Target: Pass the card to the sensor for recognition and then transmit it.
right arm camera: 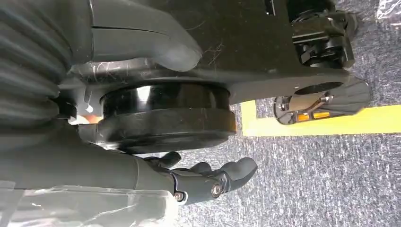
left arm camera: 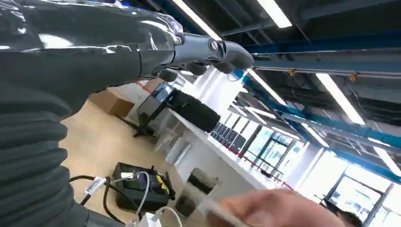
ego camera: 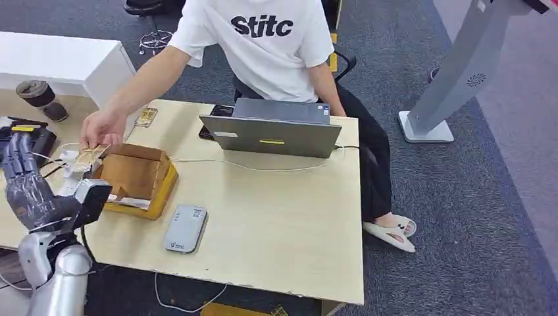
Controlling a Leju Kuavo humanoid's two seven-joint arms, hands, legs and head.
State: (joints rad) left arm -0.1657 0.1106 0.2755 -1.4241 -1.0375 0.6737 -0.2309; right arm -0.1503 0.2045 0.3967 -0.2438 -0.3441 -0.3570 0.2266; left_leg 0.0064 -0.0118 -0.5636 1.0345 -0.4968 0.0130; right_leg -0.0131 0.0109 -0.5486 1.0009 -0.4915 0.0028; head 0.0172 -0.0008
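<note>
A person's hand (ego camera: pixel 102 127) holds a tan card (ego camera: pixel 88 157) at the left end of the table, just beside the brown box (ego camera: pixel 135 176). My left hand (ego camera: pixel 25 187) is raised at the table's near left corner, fingers spread upward and holding nothing, a short way in front of the card. In the left wrist view its fingers (left arm camera: pixel 208 49) stretch out, and the person's hand (left arm camera: pixel 279 208) is a blur. The grey card sensor (ego camera: pixel 186 228) lies flat on the table to the right of the box. My right hand (right arm camera: pixel 208 179) hangs over the carpet, fingers loosely extended and holding nothing.
A grey laptop (ego camera: pixel 273 131) stands open at the far side, its cable running across the table (ego camera: pixel 283 224). The seated person in a white shirt (ego camera: pixel 263 39) is behind it. A second card (ego camera: pixel 146 116) lies at the far left edge. Black gear and cables (ego camera: pixel 29 138) sit left.
</note>
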